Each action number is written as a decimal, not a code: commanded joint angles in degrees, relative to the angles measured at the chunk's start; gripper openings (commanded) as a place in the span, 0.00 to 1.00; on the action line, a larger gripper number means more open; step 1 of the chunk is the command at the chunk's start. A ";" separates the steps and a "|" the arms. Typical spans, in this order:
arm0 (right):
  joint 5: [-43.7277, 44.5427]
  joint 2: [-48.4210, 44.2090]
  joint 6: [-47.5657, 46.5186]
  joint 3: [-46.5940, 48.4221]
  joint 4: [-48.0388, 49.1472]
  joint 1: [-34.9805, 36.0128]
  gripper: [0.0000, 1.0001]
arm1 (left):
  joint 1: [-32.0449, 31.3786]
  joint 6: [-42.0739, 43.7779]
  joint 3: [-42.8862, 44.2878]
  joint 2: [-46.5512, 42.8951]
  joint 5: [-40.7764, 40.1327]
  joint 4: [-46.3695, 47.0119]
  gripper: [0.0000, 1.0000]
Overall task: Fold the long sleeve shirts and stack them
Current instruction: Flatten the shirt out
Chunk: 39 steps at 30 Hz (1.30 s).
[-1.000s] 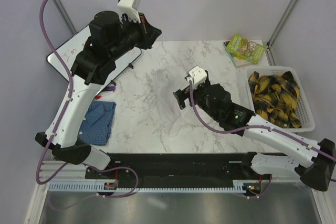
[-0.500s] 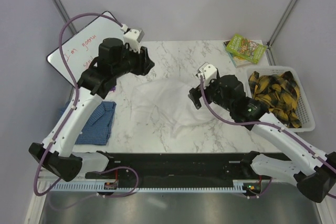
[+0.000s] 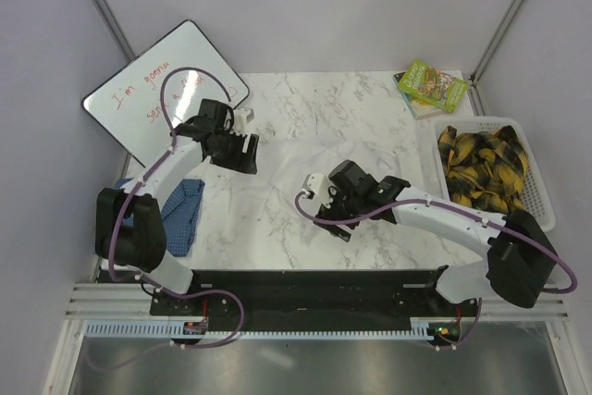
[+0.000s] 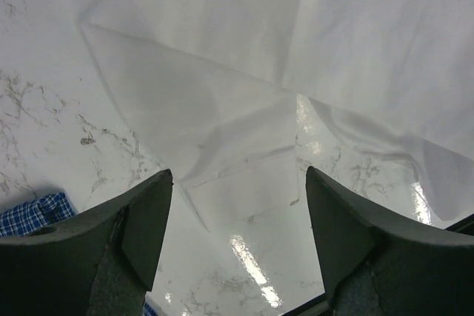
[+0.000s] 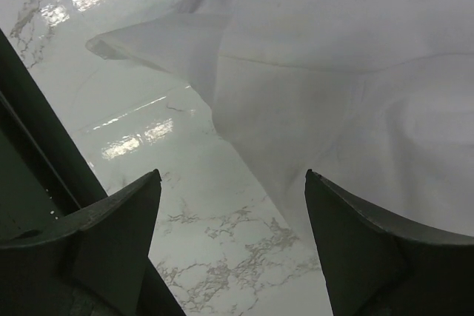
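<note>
The white long sleeve shirt (image 3: 289,171) lies spread flat on the marble table (image 3: 370,104), hard to tell from it in the top view. My left gripper (image 3: 246,151) hangs open at its left edge. In the left wrist view the gripper (image 4: 238,174) stands just above a sleeve cuff (image 4: 241,186) and holds nothing. My right gripper (image 3: 313,208) is open at the shirt's near edge; in its wrist view the gripper (image 5: 232,175) is over bare marble, with the cloth (image 5: 348,72) just ahead. The blue check shirt (image 3: 180,215) lies folded at the table's near left.
A whiteboard (image 3: 166,90) with red writing leans at the back left. A white basket (image 3: 541,193) with yellow-and-black cloth stands at the right edge. Green books (image 3: 432,83) lie at the back right. A black rail (image 3: 305,282) runs along the near edge.
The left gripper has come down from high up, opened and let go of the white shirt, which now lies flat. The right arm has dropped and moved nearer.
</note>
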 commanded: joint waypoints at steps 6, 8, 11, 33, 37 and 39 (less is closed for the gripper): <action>5.09 0.55 2.13 2.51 7.96 1.08 0.87 | 0.36 3.39 -2.42 8.23 -8.53 1.96 0.78; 4.92 -0.86 3.71 2.42 10.51 1.17 0.89 | 0.27 3.31 -2.07 10.16 -10.03 3.19 0.76; 4.91 -1.93 6.09 2.68 13.50 1.16 0.88 | 0.27 2.96 -0.84 12.01 -11.53 3.19 0.74; 23.63 18.72 -0.57 7.51 29.23 9.16 0.83 | 1.32 -0.47 -1.18 17.20 -7.76 4.95 0.31; 27.32 20.22 -4.09 6.99 29.94 9.16 0.74 | 1.94 -0.39 -1.36 17.21 -7.05 4.78 0.31; 28.91 20.49 -4.80 7.08 29.33 9.25 0.61 | 2.11 -0.30 -1.36 17.38 -6.96 4.95 0.30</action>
